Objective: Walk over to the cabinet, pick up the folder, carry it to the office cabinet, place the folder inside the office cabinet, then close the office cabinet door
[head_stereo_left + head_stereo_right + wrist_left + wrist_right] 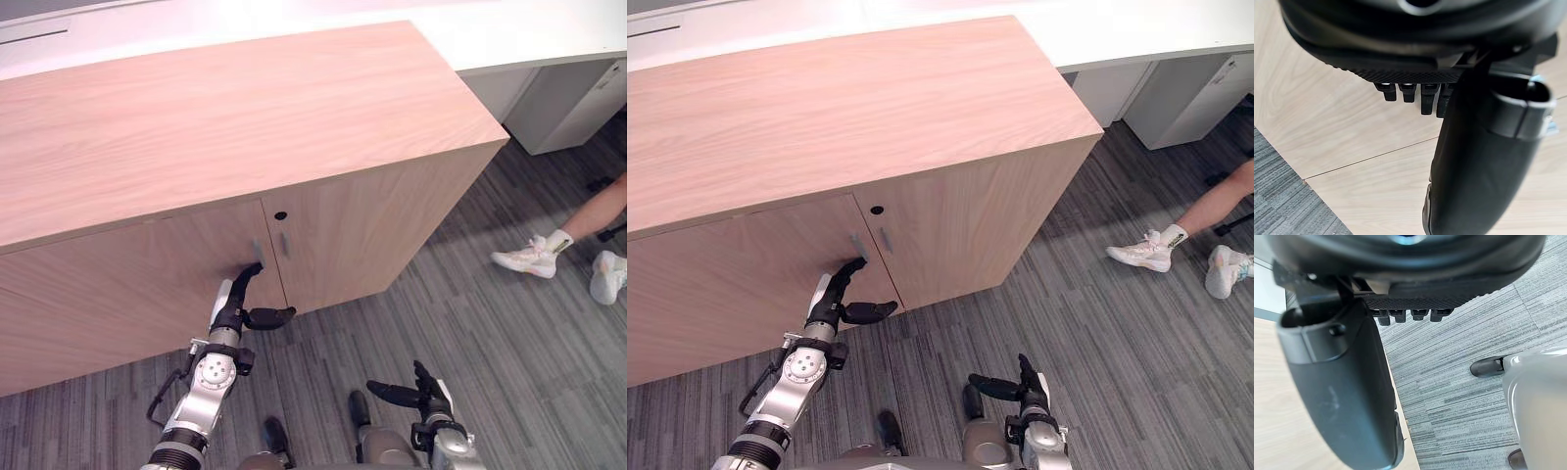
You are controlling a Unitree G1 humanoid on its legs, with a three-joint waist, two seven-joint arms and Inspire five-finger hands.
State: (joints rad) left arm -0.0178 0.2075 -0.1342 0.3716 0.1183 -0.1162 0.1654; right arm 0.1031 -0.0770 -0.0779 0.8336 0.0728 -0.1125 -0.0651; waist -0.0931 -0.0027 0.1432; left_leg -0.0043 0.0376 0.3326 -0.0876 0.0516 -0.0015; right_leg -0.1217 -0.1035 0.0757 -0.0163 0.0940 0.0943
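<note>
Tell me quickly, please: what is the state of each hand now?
Left hand: open, straight fingers reaching to the cabinet door, holding nothing.
Right hand: open, holding nothing.

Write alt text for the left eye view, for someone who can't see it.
The robot's left hand reaches with straight fingers to the left door's handle on a closed wooden cabinet. Its right hand hangs open over grey carpet, and a person's white shoes show at the right.
</note>
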